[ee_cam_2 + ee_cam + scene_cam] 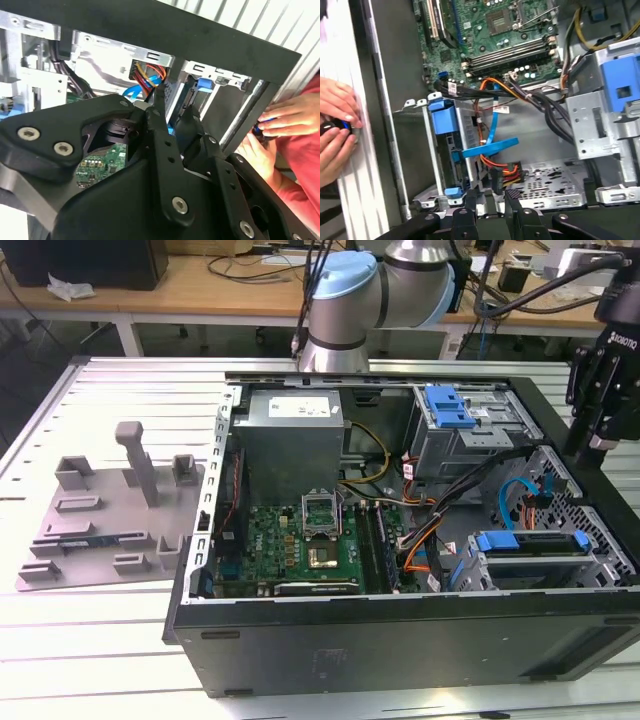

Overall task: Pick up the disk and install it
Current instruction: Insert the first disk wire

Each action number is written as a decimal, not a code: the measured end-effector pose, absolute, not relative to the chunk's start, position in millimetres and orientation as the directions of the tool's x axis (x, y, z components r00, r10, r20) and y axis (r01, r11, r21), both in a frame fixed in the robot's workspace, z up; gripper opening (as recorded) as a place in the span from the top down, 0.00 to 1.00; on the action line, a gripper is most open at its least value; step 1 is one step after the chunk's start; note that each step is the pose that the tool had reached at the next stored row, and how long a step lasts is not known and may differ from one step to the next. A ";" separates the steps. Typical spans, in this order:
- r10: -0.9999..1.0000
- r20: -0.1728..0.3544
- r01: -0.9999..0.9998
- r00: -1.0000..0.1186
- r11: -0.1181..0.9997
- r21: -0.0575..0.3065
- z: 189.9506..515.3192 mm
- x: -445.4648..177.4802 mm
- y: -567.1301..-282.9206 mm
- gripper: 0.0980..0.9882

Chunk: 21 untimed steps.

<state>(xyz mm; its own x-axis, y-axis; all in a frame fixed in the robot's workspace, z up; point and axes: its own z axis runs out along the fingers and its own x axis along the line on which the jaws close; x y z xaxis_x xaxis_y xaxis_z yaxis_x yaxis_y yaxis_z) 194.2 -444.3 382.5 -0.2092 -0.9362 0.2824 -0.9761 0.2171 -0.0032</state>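
The disk [532, 548] sits in the grey metal cage [608, 562] at the corner of the open black case [400, 645], toward the exterior view's right. It appears to stand on edge with its thin side up. Its long axis runs across that view from left to right, with a blue plastic rail at each end. I cannot tell which way its label faces. The hand [602, 445] hangs above the case wall just beyond that cage. In the first wrist view its two black fingers [470, 200] stand apart with nothing between them, directly over the cage and its blue rails. The case lies on its side on a ribbed metal surface [120, 660]. Inside it are a green motherboard [300, 545] with a square silver socket, and a plain grey power-supply box [290, 440] with a white label on top. A second cage [450, 440] of bright folded sheet metal carries a blue latch. Orange, red and yellow wires [495, 162] and a flat blue cable [492, 127] run beside the disk's cage. On the exterior view's left lies a matte grey moulded tray [110, 515] with upright posts and blocks. Outside the case wall, a person's fingers [337, 102] close around a small dark object on the surface, and a red sleeve [305, 165] shows in the second wrist view.
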 end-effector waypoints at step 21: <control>-0.892 0.382 -0.968 -0.240 0.248 -0.031 353.1 188.7 -421.2 0.70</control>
<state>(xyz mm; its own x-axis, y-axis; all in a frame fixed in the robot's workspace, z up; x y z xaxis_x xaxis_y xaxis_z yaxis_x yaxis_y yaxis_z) 188.7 -421.2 353.1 -0.2405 -0.8924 0.3819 -0.9683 0.2476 -0.0311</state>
